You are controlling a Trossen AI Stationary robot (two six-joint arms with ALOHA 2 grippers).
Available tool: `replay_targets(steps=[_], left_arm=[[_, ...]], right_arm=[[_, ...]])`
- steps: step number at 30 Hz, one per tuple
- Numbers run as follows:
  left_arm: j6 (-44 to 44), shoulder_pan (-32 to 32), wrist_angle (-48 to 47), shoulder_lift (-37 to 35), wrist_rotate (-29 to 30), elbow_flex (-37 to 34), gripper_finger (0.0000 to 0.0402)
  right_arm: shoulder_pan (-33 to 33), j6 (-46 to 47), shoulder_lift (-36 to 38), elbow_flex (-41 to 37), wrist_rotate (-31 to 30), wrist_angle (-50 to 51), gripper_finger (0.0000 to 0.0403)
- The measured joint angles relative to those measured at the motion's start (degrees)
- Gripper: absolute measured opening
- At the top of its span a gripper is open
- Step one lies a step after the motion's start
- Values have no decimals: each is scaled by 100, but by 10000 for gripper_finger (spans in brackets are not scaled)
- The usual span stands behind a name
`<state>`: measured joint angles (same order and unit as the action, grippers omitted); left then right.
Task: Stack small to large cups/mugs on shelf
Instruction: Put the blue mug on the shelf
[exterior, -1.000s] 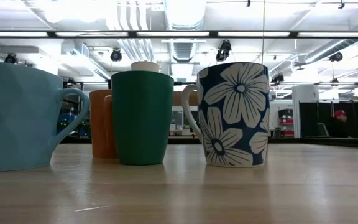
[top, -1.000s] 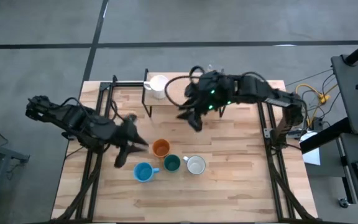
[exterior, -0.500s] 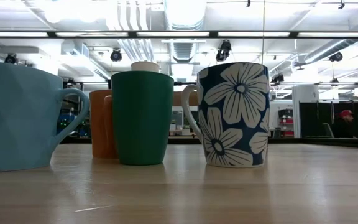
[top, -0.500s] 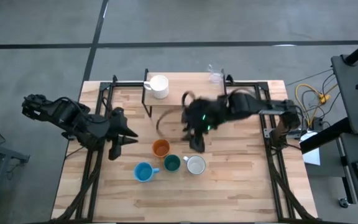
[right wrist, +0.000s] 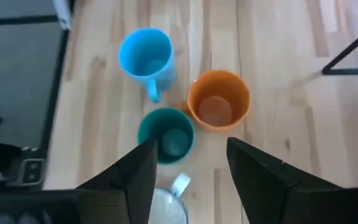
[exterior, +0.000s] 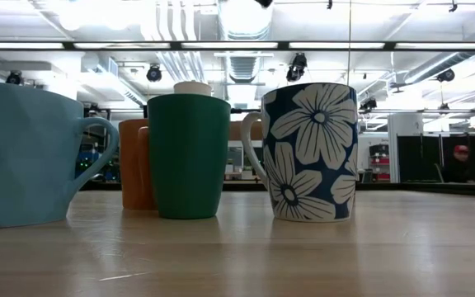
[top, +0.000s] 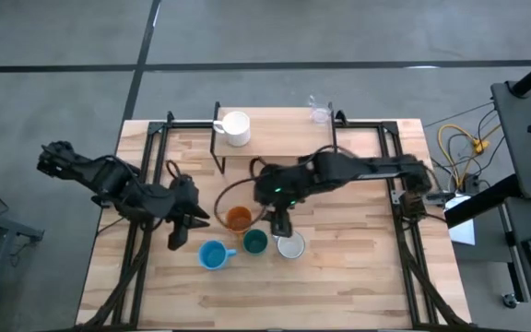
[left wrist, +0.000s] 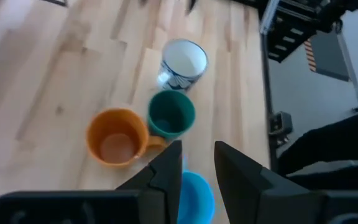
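from above we see the right gripper [top: 281, 224] hanging over the middle of the table [top: 358, 277], just above a cluster of four mugs, its two fingers [right wrist: 143, 177] spread apart with nothing between them. its wrist camera looks down past those fingers on the blue mug [right wrist: 145, 53], the orange mug [right wrist: 219, 99] and the green cup [right wrist: 166, 135], with the rim of the flowered mug [right wrist: 165, 210] at the near edge.

the left gripper [top: 179, 234] hovers off to the left of the cluster, near the blue mug [top: 212, 255]; its fingers [left wrist: 166, 177] stand a narrow gap apart and hold nothing.

on the table the orange mug [top: 239, 219] sits nearest the shelf, while the blue mug, green cup [top: 254, 243] and flowered mug [top: 290, 244] line up in a row in front of it. at table height the green cup [exterior: 187, 155] stands between the blue mug [exterior: 23, 154] and the flowered mug [exterior: 310, 151], apart from both, with the orange mug [exterior: 136, 163] partly hidden behind it.

a white mug [top: 236, 128] rests on the left end of the shelf [top: 264, 148] at the far side of the table. a clear glass [top: 319, 112] stands on the shelf, at its right end.
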<state>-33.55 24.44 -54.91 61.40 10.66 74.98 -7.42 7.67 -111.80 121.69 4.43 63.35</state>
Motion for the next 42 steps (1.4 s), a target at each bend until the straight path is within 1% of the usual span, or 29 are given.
replay_targets(steps=[5,8,10,13,16,19,21,25,32,36,40,42], left_arm=[[-337,114,-3,98,-9,0,80],[-619,198,-10,101,33,0,80],[-666,297,-61,99,37,-2,80],[-765,472,-447,93,159,-2,79],[-1134,654,-1287,32,413,-11,79],[-1241,821,-1649,-102,804,-27,79],[-1111,908,-1668,-212,980,-57,79],[-818,974,-1661,-487,1070,-217,79],[-633,982,-1609,-1050,1059,-992,79],[-640,982,-1559,-1277,887,-1337,79],[-617,987,-1414,-1397,869,-1537,79],[-613,987,-1270,-1469,870,-1623,79]], right_arm=[[-180,-121,-650,0,84,-524,187],[-317,-114,-930,-7,420,-682,187],[-436,-84,-1007,-9,505,-807,187],[-610,-124,-1011,-4,501,-972,187],[-707,-15,-1059,-2,517,-1379,187],[-698,-32,-1133,1,516,-1808,187],[-621,-50,-1217,33,476,-2064,187],[-401,343,-1577,91,476,-2339,187],[-362,720,-2075,391,498,-2358,187],[-371,1012,-2152,437,502,-2462,187],[-348,1035,-2149,434,485,-2485,187],[-343,1079,-2150,407,575,-2454,187]])
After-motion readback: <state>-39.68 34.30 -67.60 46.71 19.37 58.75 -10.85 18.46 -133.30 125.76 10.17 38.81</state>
